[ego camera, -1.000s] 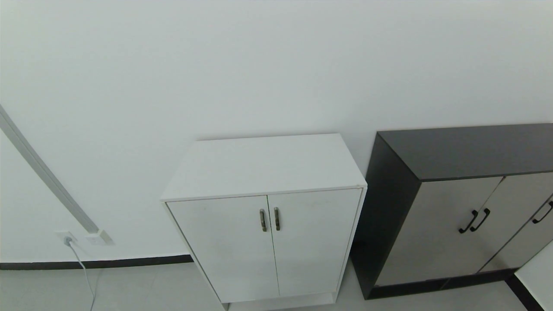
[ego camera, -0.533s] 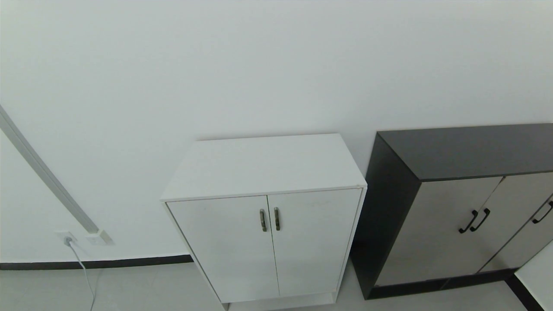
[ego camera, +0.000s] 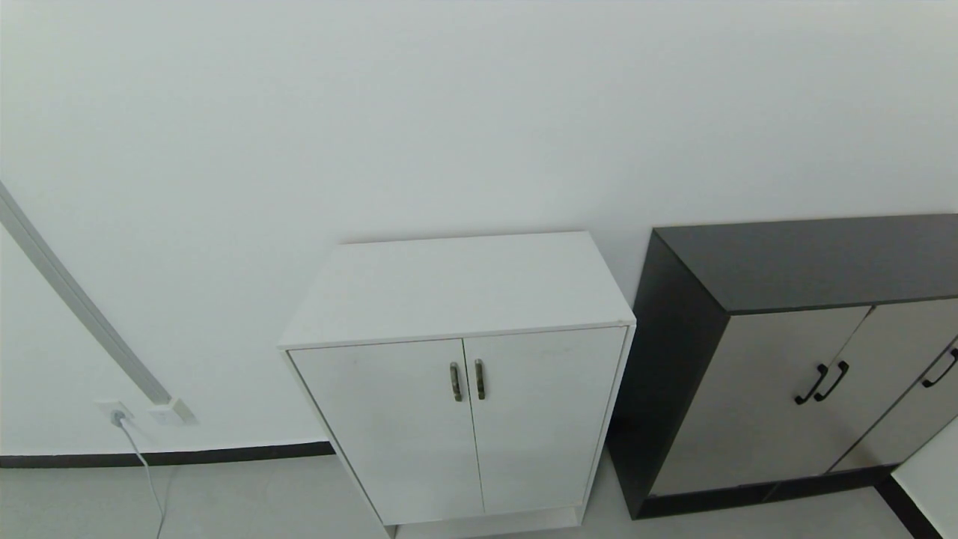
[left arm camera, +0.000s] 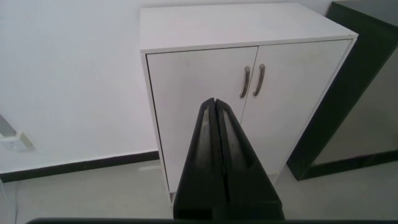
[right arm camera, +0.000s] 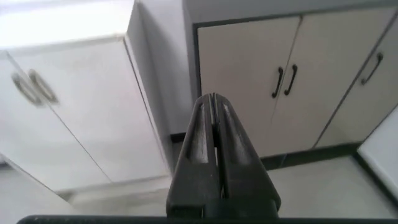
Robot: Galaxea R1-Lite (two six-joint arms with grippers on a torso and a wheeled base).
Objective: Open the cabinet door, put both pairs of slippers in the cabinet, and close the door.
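White wall [ego camera: 449, 112] backs the white cabinet [ego camera: 456, 288] on the floor [ego camera: 224, 501], its doors [ego camera: 389, 427] shut, well ahead of the closed, empty left gripper [left arm camera: 215, 103] and right gripper [right arm camera: 213, 98]; a black cabinet [ego camera: 681, 374] stands just beside it.

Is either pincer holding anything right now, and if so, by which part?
Nothing is held. The left pincer and right pincer are both shut and empty, clear of the white cabinet.

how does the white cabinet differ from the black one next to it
The white cabinet is white all over; the black cabinet has a black body with grey doors. The white cabinet's handles are curved and metal-coloured; the black cabinet's handles are black and curved. Both stand against the wall with doors shut.
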